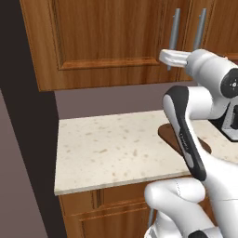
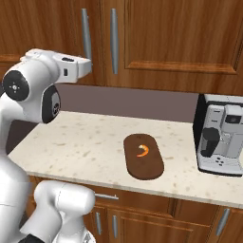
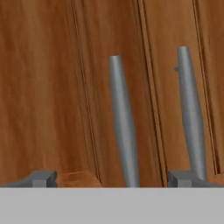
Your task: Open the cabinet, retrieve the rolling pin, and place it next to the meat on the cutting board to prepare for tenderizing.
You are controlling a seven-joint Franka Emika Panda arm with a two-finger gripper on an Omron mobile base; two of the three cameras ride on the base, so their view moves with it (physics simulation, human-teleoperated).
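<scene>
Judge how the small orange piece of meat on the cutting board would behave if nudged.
The meat looks tiny and thin, so probably light and easily shoved. Its curved crescent shape would likely slide or spin rather than roll. The flat cutting board shows no raised rim to stop it.

Both base views flanking the countertop [image 1: 107, 148]; hand view close on cabinet [image 3: 43, 87] handles.

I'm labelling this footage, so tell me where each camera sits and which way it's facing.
Left base view: behind the arm's left, looking forward and down at the counter and closed cabinet; arm at right.
Right base view: behind its right, over the cutting board, meat and coffee machine; arm at left.
Hand view: on the hand, facing the handle; open gripper at bottom.
Shared: both base views show counter, board and handles.
</scene>
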